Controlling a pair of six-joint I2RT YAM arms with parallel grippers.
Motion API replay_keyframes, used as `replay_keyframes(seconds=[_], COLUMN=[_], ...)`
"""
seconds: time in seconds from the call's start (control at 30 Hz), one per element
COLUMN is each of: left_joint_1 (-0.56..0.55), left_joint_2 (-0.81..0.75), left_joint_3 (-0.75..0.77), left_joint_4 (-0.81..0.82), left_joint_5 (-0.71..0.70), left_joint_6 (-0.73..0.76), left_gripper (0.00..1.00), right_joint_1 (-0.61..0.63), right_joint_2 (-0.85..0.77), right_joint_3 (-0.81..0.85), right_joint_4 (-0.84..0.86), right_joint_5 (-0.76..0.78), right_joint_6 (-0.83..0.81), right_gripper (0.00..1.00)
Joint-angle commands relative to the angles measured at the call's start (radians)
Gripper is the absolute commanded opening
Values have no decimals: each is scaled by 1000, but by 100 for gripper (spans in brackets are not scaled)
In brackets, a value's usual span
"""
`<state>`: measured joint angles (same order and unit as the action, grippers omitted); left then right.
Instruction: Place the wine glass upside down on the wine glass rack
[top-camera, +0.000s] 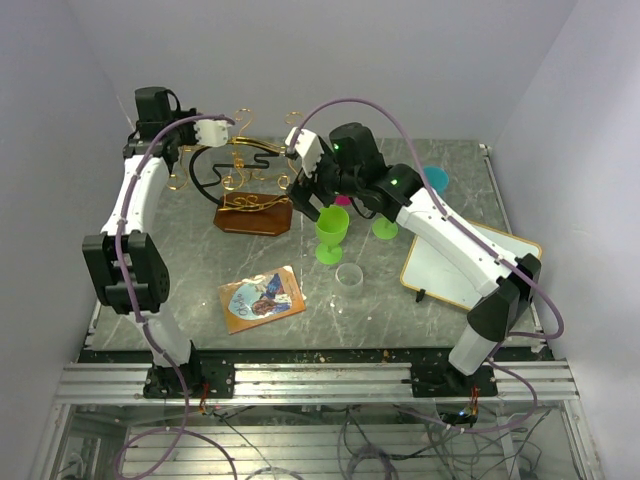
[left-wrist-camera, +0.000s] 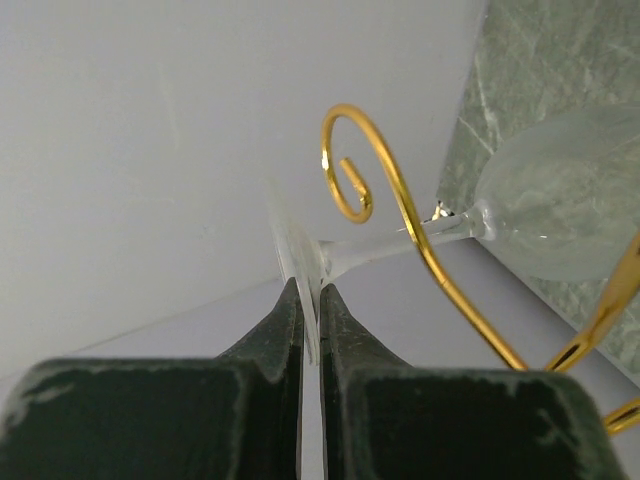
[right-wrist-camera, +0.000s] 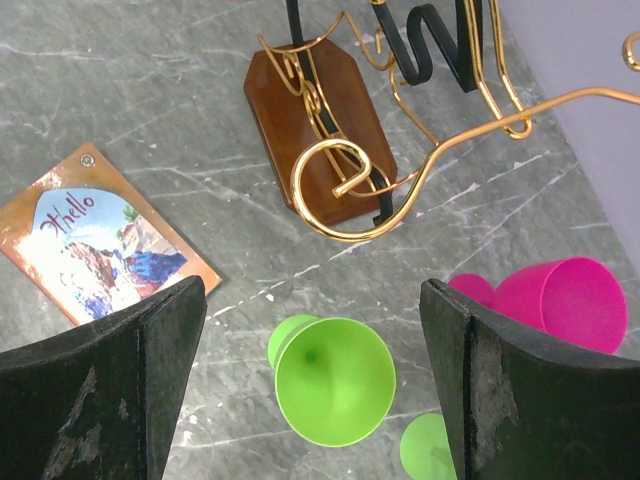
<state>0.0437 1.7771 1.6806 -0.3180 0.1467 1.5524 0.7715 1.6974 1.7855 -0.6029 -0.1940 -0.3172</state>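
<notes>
In the left wrist view, my left gripper (left-wrist-camera: 308, 290) is shut on the thin foot of a clear wine glass (left-wrist-camera: 560, 200). Its stem runs right past a curled gold arm (left-wrist-camera: 400, 200) of the wine glass rack, and its frosted bowl lies beyond that arm. In the top view the left gripper (top-camera: 215, 130) is at the rack's upper left, and the gold wire rack (top-camera: 250, 170) stands on its brown base (top-camera: 255, 215). My right gripper (right-wrist-camera: 315, 340) is open and empty, high above an upright green goblet (right-wrist-camera: 335, 380), just right of the rack (right-wrist-camera: 350, 190).
A second green goblet (top-camera: 385, 228), a pink goblet (right-wrist-camera: 560, 300) and a teal one (top-camera: 435, 178) sit right of the rack. A clear cup (top-camera: 349, 274), a "Hello" card (top-camera: 262, 298) and a white board (top-camera: 470, 260) lie nearer.
</notes>
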Motion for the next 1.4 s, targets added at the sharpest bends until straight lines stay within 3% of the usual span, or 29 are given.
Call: replay_keyframes(seconds=[0.0,0.83,1.37], left_joint_1=[-20,-48,-48], left_joint_2=[8,114,185], left_joint_3=[47,163,261], left_joint_4=[31,67,-10], left_joint_5=[44,15,-71], left_joint_6=[-19,-195,-248], left_gripper=[7,7,7], right_joint_1=[-3,-3,-4], right_joint_2=[-23,-8,-21], right_joint_3=[-24,-21,-44], right_joint_4=[-2,-16,-9], right_joint_5=[2,9,15], right_joint_6=[-22,-41,-50], right_gripper=[88,88,88])
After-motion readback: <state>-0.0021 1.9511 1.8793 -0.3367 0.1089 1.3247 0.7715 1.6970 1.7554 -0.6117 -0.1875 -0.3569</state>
